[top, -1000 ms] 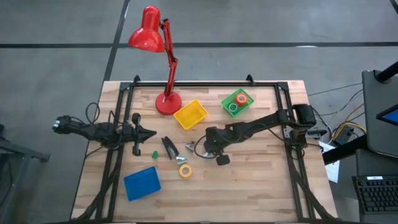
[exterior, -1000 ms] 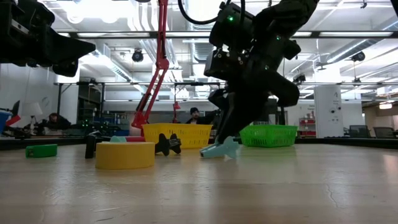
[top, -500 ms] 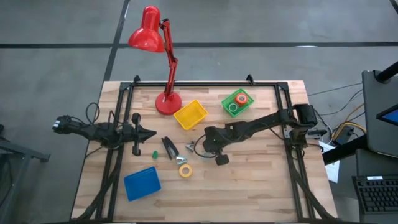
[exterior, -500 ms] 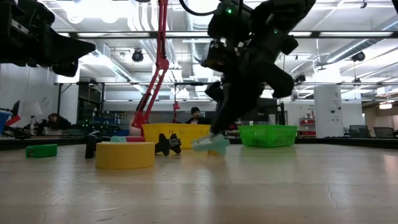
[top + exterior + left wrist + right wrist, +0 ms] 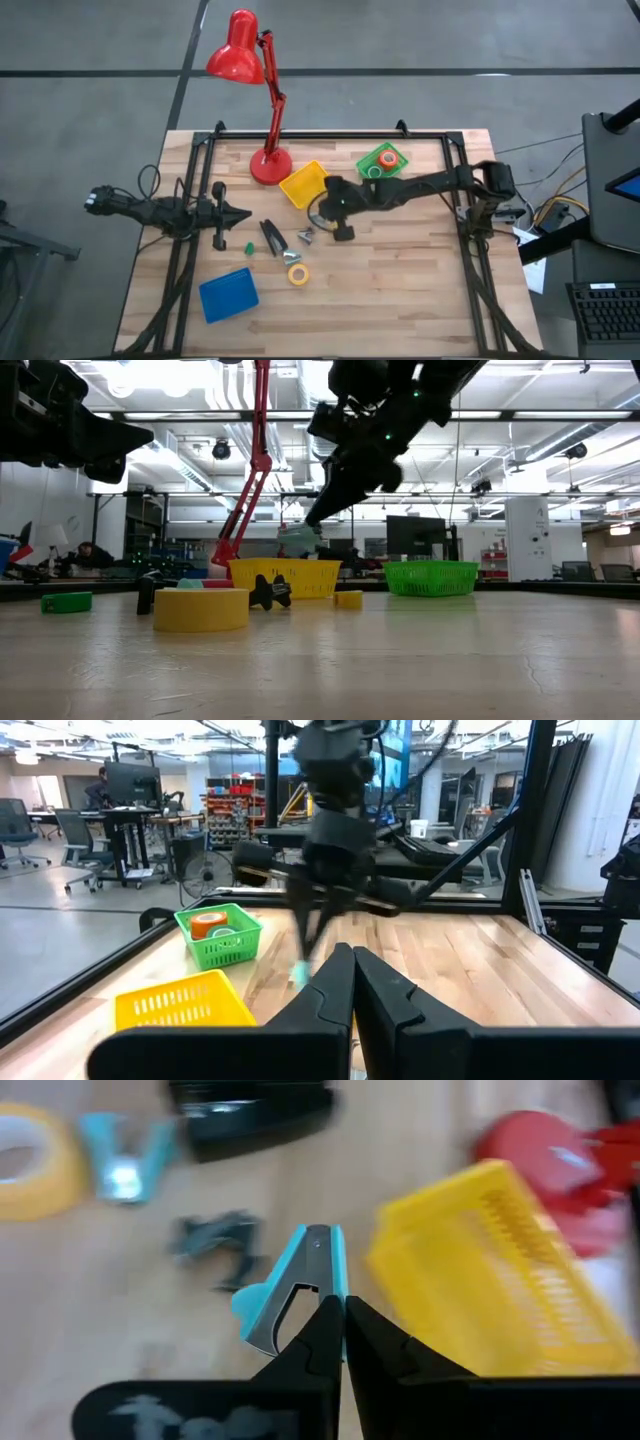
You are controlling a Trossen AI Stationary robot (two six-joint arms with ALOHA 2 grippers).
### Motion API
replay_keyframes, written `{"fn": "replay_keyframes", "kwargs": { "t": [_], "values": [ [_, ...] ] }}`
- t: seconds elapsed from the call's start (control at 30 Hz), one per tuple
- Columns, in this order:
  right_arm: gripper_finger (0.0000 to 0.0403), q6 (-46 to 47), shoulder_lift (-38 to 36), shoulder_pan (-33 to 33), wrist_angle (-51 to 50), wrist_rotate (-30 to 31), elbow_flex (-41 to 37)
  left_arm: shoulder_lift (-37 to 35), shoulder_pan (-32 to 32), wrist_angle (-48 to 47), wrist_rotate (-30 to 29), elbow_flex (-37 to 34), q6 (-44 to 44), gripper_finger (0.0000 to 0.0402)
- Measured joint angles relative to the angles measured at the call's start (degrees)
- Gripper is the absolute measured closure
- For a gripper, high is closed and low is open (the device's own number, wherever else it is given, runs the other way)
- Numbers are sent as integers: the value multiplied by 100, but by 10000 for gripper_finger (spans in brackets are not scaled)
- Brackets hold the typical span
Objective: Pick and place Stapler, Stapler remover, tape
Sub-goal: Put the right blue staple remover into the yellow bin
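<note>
My right gripper [image 5: 322, 207] is shut on a teal staple remover [image 5: 292, 1285] and hovers beside the yellow basket [image 5: 305, 185]; in the low view the remover [image 5: 300, 540] hangs above the basket's rim. The black stapler [image 5: 271, 238] lies flat on the table. A dark staple remover [image 5: 306, 237] and a second teal one [image 5: 291, 257] lie near it. A yellow tape roll [image 5: 298, 274] rests flat; orange and green rolls sit in the green basket [image 5: 381, 163]. My left gripper [image 5: 240, 213] waits shut at the table's left. My right gripper pinches the teal staple remover between its two fingers at one end of its body [image 5: 326, 1280]. The fingers [image 5: 318, 1335] come slanting down from the table's right. The remover is lifted clear of the table and sticks out past the fingertips, tilted.
A red desk lamp stands with its base [image 5: 270, 165] at the far edge beside the yellow basket. A blue tray [image 5: 228, 294] lies at the near left, a small green piece [image 5: 249, 247] by the stapler. Bare wood stretches across the near right of the table [image 5: 400, 290].
My right gripper has risen from the table and swung toward the far left, to the yellow basket, carrying the teal staple remover. The remover stood on the wood a second ago and is now lifted clear, above the basket's rim.
</note>
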Motion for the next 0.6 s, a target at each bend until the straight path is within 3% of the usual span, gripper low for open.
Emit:
{"fn": "replay_keyframes", "kwargs": {
  "t": [0.37,0.6],
  "values": [
    [394,21,0,-956,504,296,10,0,0,-2,0,-2,2,394],
    [394,83,116,-1389,595,-33,11,0,0,-4,0,-1,1,394]
  ]
}}
